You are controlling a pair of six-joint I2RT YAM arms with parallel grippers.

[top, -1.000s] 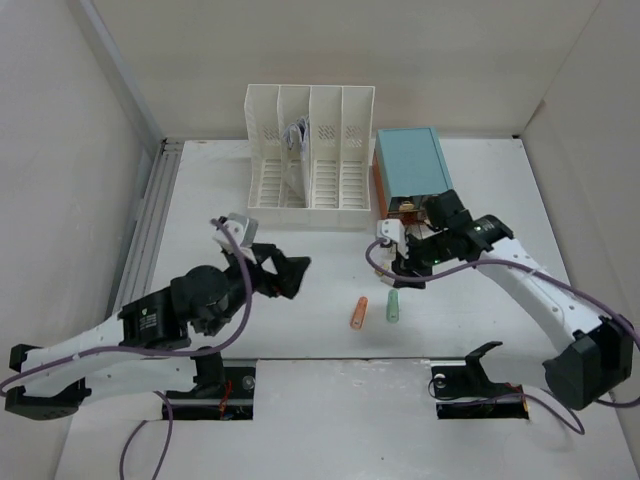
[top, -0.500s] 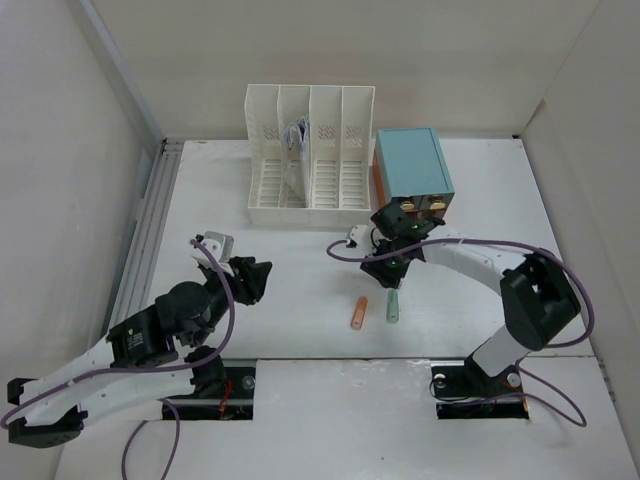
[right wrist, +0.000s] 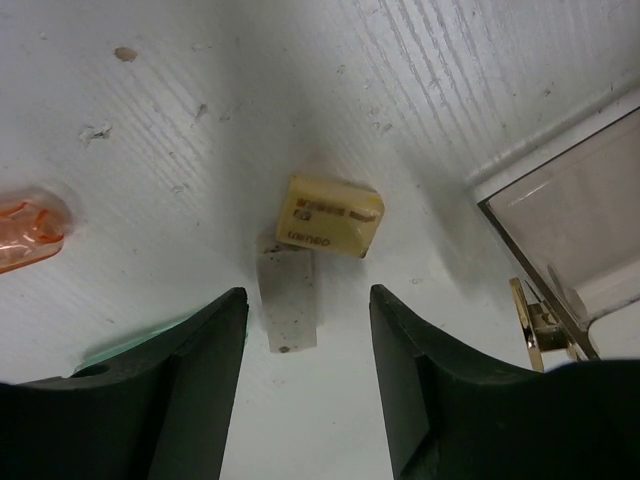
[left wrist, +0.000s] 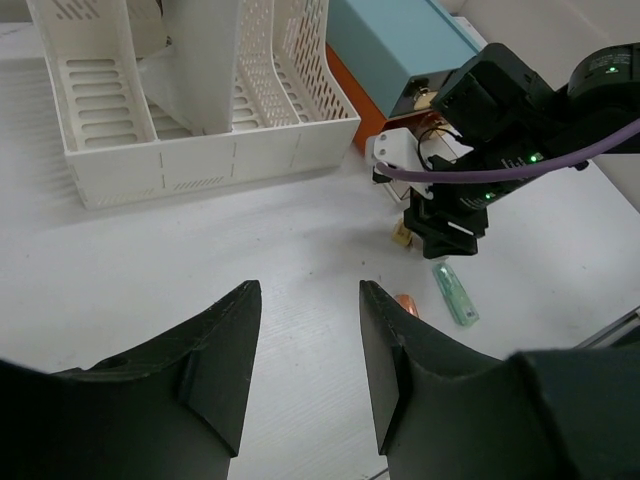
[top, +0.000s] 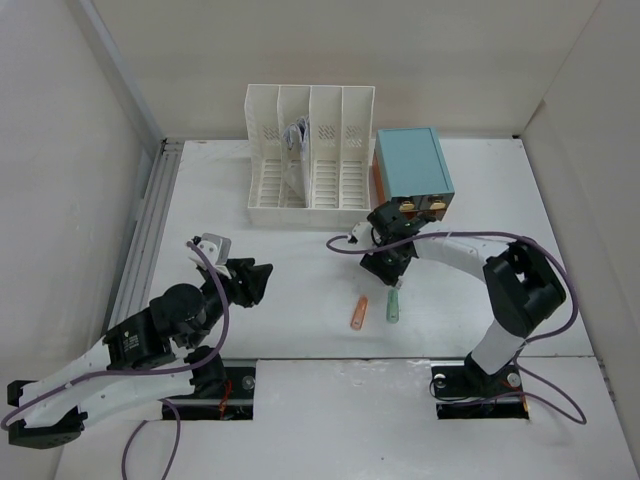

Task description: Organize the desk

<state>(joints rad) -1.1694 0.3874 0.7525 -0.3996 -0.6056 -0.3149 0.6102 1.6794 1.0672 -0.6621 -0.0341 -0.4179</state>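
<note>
Two spread grippers above a partly cluttered desk surface

The desk surface (top: pixel 290 250) fills the floor between white walls, with a ridged rail along its left edge and two cut-outs at the near edge. A white slotted file rack (top: pixel 310 160) stands at the back, and a teal-topped box (top: pixel 410 165) stands just beside it on the right. The left gripper (top: pixel 255 280) hovers over bare surface at front left, jaws spread and holding nothing. The right gripper (top: pixel 390 268) points down just in front of the box, jaws likewise spread and empty. Near it lie a green marker (top: pixel 394 306) and an orange marker (top: pixel 359 313), side by side but apart. A small yellowish eraser (right wrist: pixel 330 215) lies beyond the right fingertips.
</note>
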